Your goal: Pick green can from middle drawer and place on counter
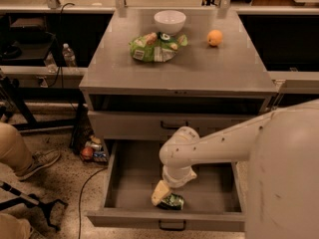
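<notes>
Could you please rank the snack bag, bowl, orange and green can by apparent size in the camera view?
Snack bag
bowl
green can
orange
The gripper is at the can in the middle drawer.

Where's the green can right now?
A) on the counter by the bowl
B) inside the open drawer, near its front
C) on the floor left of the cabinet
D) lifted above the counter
B: the green can lies in the open middle drawer near its front wall, with the gripper down at it, not on the counter.
</notes>
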Robot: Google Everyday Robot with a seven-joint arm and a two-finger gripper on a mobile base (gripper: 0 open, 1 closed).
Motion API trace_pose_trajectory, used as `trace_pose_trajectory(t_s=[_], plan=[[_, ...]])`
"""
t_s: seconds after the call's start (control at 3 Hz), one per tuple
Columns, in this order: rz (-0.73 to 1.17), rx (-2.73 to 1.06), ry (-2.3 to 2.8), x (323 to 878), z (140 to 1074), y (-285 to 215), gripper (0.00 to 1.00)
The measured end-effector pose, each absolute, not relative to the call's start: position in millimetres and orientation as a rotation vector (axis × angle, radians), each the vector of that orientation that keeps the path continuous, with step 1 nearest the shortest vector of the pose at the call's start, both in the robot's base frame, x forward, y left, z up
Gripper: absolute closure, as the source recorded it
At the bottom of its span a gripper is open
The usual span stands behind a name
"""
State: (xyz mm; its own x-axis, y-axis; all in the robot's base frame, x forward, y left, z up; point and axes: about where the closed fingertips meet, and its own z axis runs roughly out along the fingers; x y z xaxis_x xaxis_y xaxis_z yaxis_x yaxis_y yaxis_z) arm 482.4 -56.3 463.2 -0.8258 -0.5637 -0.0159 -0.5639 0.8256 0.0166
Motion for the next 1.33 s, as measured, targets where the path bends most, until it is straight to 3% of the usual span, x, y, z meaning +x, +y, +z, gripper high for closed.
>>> trace_pose_trajectory(t_s=[1.33], plan=[[0.123, -0.724, 3.199, 486.1, 371.4, -31.1, 0.0]])
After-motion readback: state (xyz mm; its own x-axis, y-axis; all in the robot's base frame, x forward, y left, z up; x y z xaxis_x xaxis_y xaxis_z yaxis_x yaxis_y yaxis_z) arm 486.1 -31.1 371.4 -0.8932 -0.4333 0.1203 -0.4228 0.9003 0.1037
